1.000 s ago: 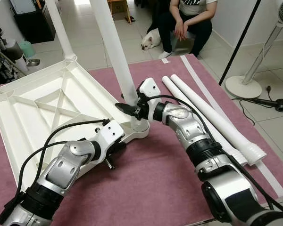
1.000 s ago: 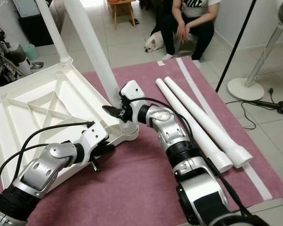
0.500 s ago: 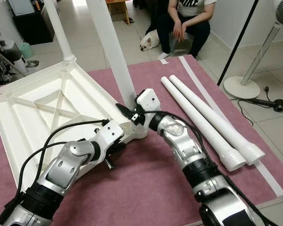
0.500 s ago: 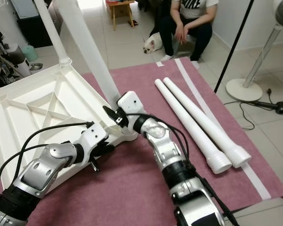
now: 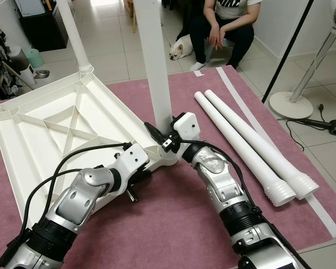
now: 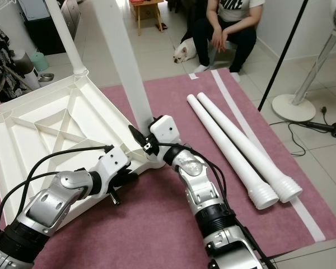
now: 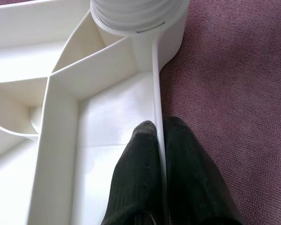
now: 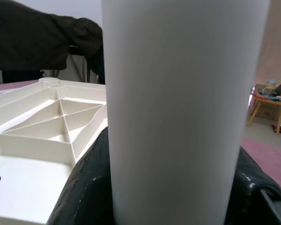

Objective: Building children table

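The white table top [image 5: 45, 129] lies upside down on a maroon rug [image 5: 173, 224]. One white leg [image 5: 73, 33] stands in its far corner. A second leg [image 5: 157, 61] stands almost upright in the near corner socket [image 5: 169, 158], and my right gripper [image 5: 163, 136] is shut on it just above the socket. Black fingers [image 8: 84, 187] flank the leg [image 8: 178, 93] in the right wrist view. My left gripper [image 7: 158, 129] is shut on the table top's rim [image 7: 155, 84] a little short of the socket [image 7: 136, 14]. Two loose legs [image 5: 241, 140] lie on the rug to the right.
A person [image 5: 224, 28] sits beyond the rug with a small dog [image 5: 182, 47] alongside. A fan stand [image 5: 294, 101], a slanted black pole [image 5: 285, 50] and a corded device [image 5: 333, 130] are on the tiles at right. Clutter [image 5: 11, 56] stands at far left.
The held leg has swung from leaning left to almost upright in the socket. My right gripper moved a little to the right with it. The left gripper kept its grip.
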Controlling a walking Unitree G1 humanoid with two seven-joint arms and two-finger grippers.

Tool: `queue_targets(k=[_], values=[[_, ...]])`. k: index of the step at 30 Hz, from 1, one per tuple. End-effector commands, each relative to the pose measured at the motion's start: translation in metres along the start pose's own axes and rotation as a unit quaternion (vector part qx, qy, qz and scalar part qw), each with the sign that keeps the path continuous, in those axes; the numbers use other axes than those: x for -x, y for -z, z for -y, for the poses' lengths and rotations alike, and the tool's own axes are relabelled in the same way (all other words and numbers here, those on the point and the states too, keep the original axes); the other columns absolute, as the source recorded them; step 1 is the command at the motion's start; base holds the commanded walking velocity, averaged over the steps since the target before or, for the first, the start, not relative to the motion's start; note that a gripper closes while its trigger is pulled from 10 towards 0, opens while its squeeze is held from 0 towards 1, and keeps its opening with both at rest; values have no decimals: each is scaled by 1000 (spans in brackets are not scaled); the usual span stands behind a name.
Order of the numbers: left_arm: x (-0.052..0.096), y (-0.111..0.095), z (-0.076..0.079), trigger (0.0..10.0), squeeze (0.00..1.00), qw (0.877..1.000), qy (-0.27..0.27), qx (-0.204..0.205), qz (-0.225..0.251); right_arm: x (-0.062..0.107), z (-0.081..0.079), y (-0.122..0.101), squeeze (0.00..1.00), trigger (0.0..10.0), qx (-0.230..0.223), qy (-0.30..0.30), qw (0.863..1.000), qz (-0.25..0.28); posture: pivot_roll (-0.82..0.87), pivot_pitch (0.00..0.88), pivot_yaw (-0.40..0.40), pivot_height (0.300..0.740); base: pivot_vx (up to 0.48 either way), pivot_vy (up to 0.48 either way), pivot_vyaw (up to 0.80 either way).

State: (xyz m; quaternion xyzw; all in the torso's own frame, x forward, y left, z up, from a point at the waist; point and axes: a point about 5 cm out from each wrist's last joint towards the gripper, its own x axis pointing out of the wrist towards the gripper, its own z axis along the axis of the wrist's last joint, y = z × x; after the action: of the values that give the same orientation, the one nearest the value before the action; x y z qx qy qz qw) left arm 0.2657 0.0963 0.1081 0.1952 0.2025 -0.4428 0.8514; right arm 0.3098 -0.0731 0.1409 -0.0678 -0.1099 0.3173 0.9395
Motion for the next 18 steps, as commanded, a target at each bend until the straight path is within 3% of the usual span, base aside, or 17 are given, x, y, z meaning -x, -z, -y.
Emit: queue_targets(k=[1,9,18], values=[[10,-11,-18,10000,0,998,-52,-30,17,30,3,50,0,10000,-47,47,991,-117,31,0,115,740,0,0,0],[10,-10,-18,10000,0,998,-50,-32,15,24,11,50,0,10000,-105,146,978,-108,28,0,122,740,0,0,0],[9,-10,-18,10000,0,998,-50,-33,15,21,7,52,0,10000,-84,154,977,-125,28,0,119,740,0,0,0]])
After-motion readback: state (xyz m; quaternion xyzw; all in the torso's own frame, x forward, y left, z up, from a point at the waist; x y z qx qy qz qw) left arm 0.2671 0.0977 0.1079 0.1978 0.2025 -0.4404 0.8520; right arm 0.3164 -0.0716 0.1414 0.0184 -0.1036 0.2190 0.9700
